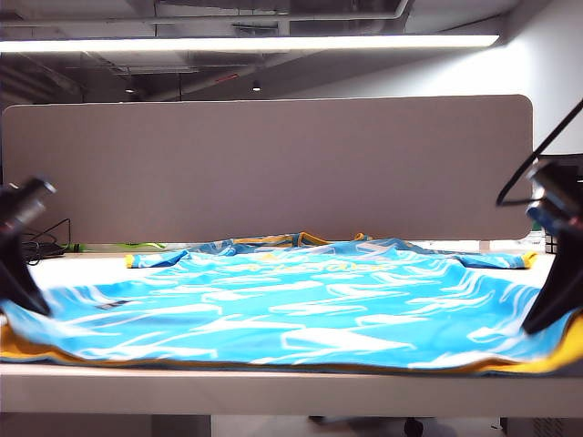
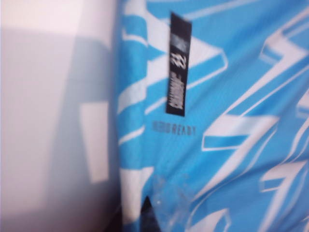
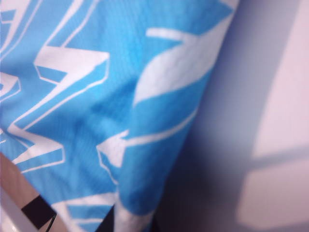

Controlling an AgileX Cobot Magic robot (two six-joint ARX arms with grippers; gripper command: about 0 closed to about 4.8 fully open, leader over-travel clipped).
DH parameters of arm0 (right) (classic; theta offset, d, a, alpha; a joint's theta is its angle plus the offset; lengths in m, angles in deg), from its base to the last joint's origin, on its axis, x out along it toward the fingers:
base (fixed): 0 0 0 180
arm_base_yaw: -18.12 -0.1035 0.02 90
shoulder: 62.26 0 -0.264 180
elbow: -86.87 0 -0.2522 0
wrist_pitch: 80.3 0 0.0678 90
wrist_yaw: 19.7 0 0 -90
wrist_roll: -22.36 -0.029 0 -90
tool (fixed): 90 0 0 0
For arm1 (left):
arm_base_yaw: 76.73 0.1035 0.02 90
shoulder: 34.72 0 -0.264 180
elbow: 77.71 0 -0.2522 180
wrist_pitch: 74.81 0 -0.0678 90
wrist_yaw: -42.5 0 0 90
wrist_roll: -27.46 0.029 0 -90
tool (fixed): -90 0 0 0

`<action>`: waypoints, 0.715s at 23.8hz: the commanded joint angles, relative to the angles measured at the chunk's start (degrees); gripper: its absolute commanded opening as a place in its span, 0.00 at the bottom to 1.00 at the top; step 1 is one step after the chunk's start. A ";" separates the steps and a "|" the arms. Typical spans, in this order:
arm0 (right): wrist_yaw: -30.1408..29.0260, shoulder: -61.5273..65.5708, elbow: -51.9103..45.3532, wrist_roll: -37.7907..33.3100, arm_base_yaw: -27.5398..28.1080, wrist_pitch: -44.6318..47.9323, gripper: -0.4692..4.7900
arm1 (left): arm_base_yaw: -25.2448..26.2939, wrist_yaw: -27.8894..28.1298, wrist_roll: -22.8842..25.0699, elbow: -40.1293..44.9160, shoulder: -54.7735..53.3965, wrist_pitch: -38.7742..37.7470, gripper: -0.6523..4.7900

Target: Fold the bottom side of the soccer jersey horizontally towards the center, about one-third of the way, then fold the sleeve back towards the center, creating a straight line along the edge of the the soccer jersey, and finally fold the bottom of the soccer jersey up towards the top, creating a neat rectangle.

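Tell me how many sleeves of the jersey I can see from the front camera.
2. One sleeve lies at the far left of the jersey, the other sleeve at the far right. Both lie flat on the table, by the back panel.

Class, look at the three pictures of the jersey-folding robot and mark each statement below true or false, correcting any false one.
1. The soccer jersey lies spread across the table. True.
2. The jersey is red with black stripes. False: it is sky blue with white streaks.
3. The left gripper and right gripper are at opposite ends of the jersey's near edge. True.
4. Both grippers stand wide open above the cloth. False: both are shut at the fabric.
5. A black label shows on the jersey. True.
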 commanded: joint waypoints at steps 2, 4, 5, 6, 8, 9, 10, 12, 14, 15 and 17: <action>0.17 -10.67 0.26 -0.66 -0.07 -4.79 0.07 | 2.19 -0.02 -0.35 -0.20 11.30 -4.79 0.11; 0.24 -16.15 0.26 -0.96 -0.09 -8.00 0.07 | 2.23 0.90 -0.79 -0.20 17.64 -8.57 0.11; 0.22 -19.19 0.26 -0.96 -0.09 -10.27 0.07 | 2.16 1.84 -0.96 -0.20 21.16 -11.23 0.11; 0.20 -23.87 0.26 -0.94 -0.09 -14.51 0.07 | 2.05 4.11 -1.03 -0.20 26.84 -15.87 0.11; 0.07 -31.87 0.26 -0.55 -0.11 -21.75 0.07 | 2.05 5.55 -1.42 -0.20 36.22 -23.50 0.11; 0.11 -34.36 0.26 -0.55 -0.11 -23.52 0.07 | 2.05 5.53 -1.42 -0.20 39.06 -25.73 0.11; 0.11 -36.81 0.26 -0.55 -0.11 -25.18 0.07 | 2.08 5.62 -1.46 -0.20 41.88 -28.00 0.11; 0.11 -43.45 0.28 -1.07 -0.11 -28.98 0.07 | 2.05 7.19 -3.17 -0.17 49.20 -33.18 0.11; 0.35 -53.66 0.31 -4.46 -0.07 -32.96 0.07 | 2.08 7.69 -6.64 -0.20 59.56 -36.79 0.11; 0.61 -56.46 0.28 -5.84 -0.02 -33.20 0.07 | 2.08 7.85 -7.78 -0.20 62.12 -37.27 0.11; 1.84 -62.62 0.28 -11.69 -0.04 -30.16 0.07 | 2.14 9.07 -8.07 -0.20 66.01 -36.41 0.11</action>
